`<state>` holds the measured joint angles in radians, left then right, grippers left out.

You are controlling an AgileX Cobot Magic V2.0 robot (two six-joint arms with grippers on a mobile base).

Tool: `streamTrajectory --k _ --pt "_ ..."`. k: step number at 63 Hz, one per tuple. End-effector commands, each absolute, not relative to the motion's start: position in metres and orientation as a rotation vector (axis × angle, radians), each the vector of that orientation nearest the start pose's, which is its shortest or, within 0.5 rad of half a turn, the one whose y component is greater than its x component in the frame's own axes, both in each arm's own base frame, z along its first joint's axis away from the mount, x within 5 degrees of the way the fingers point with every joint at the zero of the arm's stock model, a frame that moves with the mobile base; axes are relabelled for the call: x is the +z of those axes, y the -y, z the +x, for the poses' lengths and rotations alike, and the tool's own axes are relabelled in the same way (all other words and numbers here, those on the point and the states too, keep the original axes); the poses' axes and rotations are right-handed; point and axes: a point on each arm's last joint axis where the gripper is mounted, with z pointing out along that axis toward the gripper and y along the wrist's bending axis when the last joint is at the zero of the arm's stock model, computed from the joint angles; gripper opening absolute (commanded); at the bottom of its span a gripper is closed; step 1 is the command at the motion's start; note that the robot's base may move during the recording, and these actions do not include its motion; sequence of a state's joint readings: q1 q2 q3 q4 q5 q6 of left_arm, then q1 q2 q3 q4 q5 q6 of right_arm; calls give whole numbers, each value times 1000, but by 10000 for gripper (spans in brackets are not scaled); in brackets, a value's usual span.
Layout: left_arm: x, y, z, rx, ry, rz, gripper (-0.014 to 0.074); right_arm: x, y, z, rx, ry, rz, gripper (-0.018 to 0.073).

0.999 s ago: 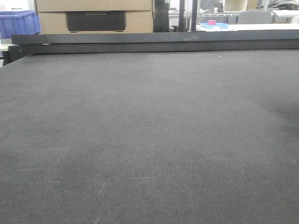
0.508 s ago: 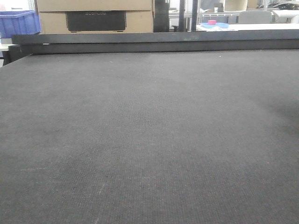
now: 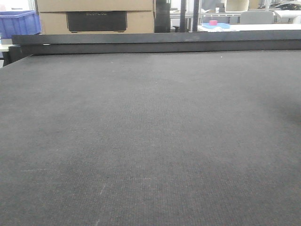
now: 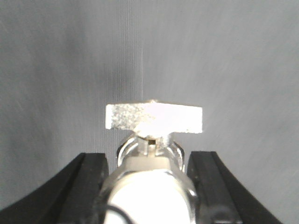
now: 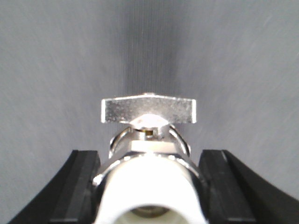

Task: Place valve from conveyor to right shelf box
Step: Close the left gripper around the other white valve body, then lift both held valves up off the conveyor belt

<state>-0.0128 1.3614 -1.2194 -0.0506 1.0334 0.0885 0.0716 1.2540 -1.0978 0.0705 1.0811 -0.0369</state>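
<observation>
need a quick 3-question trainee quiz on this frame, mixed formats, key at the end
1. True or false: in the front view, something lies on the conveyor.
2. Between its jaws, the right gripper holds: A) a metal valve B) a bolt C) nothing
3. Fill in: beyond the conveyor's black rail, left of the cardboard box, stands a ____ crate.

Key: 1 false; 2 A; 3 blue.
</observation>
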Motion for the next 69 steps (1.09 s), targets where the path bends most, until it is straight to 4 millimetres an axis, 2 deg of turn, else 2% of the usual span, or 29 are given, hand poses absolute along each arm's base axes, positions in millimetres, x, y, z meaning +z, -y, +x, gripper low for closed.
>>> streamTrajectory --k 1,8,22,34,44,53,69 --pt "353 10 256 -85 -2488 87 -111 348 -21 233 102 -2513 -107 -163" --pt "355 11 236 -109 -2364 62 -111 364 -21 225 120 -2403 -96 -163" --pt "346 10 187 -111 -2174 32 -111 386 -19 200 123 -2277 -93 -163" --pt "346 9 149 -107 -2077 33 -111 387 -18 177 123 -2230 -92 -163" --pt "357 8 123 -92 -1989 44 -111 383 -17 159 123 -2211 -92 -163" --pt "363 8 112 -88 -1937 46 -111 384 -17 156 123 -2203 -92 -163" --pt "363 8 111 -88 -1934 46 -111 384 -17 156 123 -2201 -92 -163"
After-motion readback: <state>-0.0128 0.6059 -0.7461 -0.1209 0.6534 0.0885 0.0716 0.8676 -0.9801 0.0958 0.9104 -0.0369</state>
